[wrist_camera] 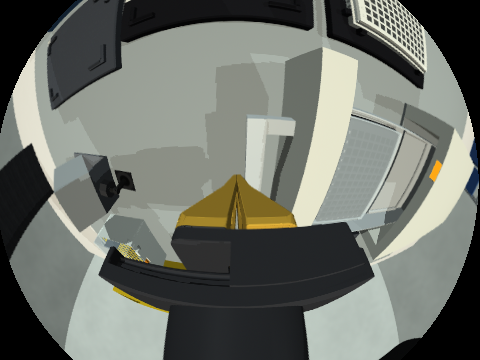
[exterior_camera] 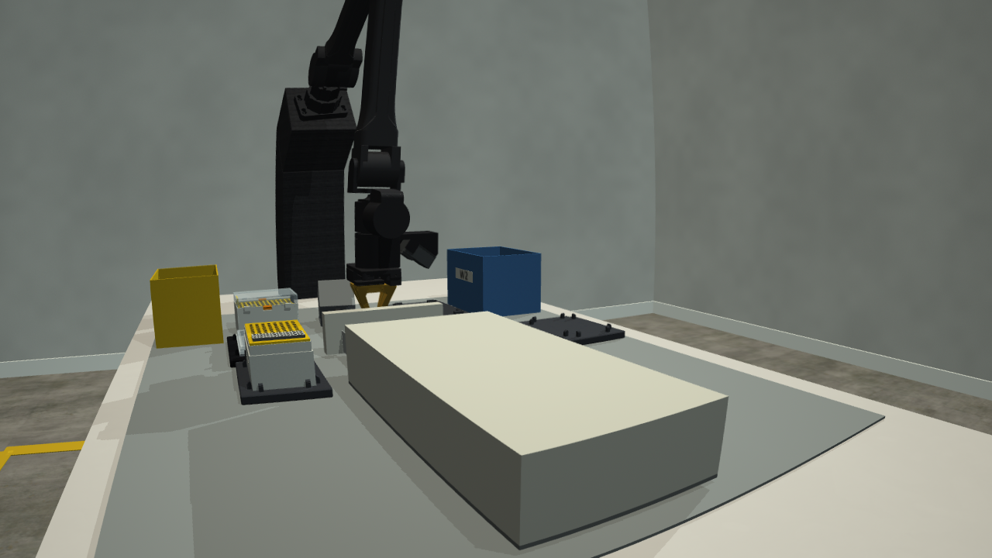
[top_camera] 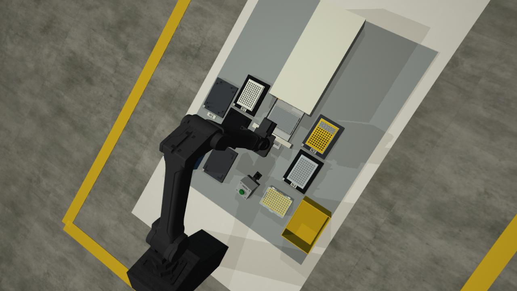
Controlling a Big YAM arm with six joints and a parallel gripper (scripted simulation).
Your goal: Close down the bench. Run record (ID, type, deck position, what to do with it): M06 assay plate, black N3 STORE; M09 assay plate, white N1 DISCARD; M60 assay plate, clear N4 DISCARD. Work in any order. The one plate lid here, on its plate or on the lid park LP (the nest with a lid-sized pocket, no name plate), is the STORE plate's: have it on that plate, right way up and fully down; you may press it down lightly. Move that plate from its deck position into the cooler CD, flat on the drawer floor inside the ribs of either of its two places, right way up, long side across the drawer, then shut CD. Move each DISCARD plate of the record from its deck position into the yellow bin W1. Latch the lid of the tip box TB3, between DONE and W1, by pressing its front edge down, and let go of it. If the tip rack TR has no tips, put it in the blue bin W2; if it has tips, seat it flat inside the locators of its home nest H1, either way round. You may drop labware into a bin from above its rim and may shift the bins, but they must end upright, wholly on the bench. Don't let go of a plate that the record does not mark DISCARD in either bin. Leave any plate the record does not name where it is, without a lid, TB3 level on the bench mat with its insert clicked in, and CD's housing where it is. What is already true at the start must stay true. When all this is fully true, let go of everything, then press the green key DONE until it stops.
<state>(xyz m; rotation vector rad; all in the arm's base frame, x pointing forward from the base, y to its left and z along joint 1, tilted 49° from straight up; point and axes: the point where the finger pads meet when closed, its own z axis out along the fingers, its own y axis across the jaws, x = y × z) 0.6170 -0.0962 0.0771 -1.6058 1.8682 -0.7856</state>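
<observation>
My gripper is shut on nothing. It hangs low just in front of the cream drawer front of cooler CD, beside the handle. The drawer stands open, and a lidded plate lies flat in it. The white plate sits at N1. The clear plate sits at N4. The N3 nest is bare. Tip rack TR, yellow-topped with some tips, stands at N2. TB3 stands near the yellow bin W1.
The DONE key box stands left of TB3. Home nest H1 and the lid park are bare. The blue bin W2 stands behind the arm, hidden in the overhead view.
</observation>
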